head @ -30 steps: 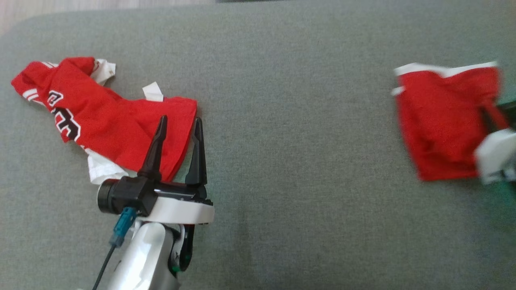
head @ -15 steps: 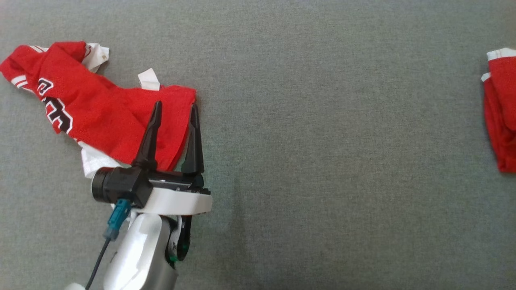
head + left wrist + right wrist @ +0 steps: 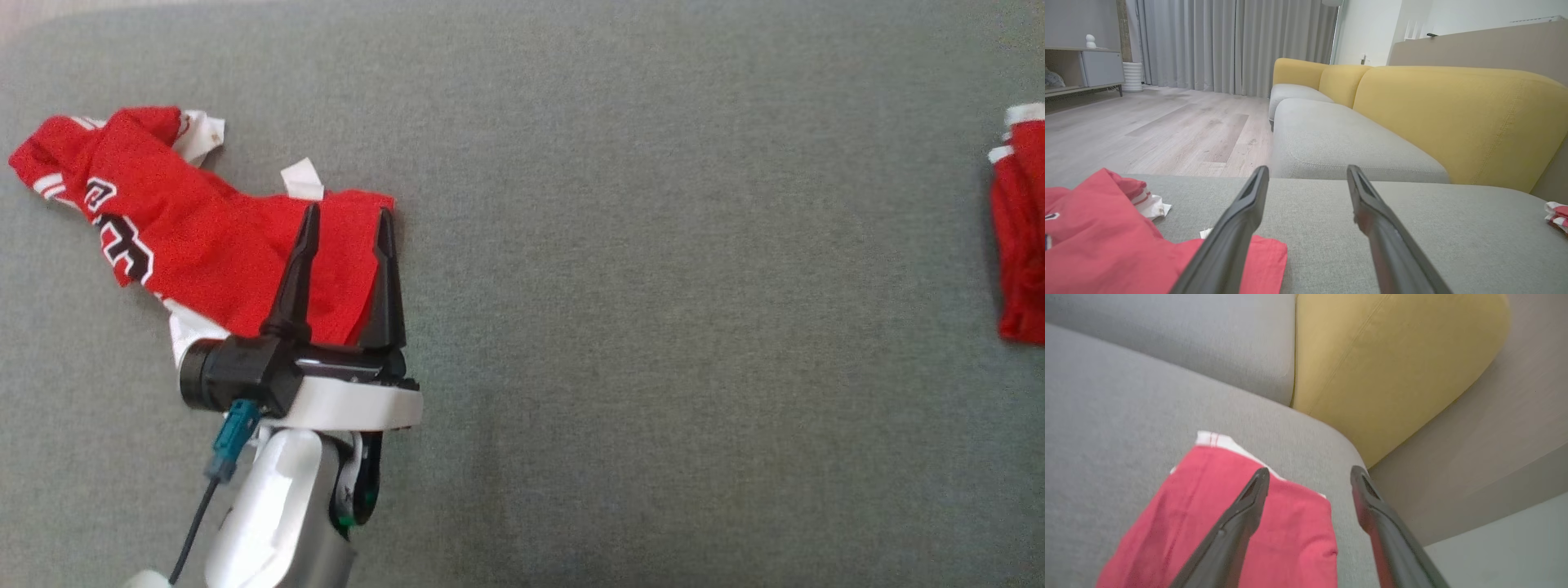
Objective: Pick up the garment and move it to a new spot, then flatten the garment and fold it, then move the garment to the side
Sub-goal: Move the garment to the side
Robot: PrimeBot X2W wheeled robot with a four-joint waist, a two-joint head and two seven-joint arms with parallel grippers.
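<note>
At right edge, red garment [image 3: 1022, 245] cropped

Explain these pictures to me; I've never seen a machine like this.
It is a wheeled robot with two arms, each ending in two dark jaws. The head camera looks down on a grey sofa seat. A crumpled red jersey lies at the left, a folded red garment at the right edge. The other two pictures come from cameras on the wrists, looking along the jaws. The left jaws stand open over the jersey's edge; the right jaws stand open above the folded garment. Neither holds anything.
</note>
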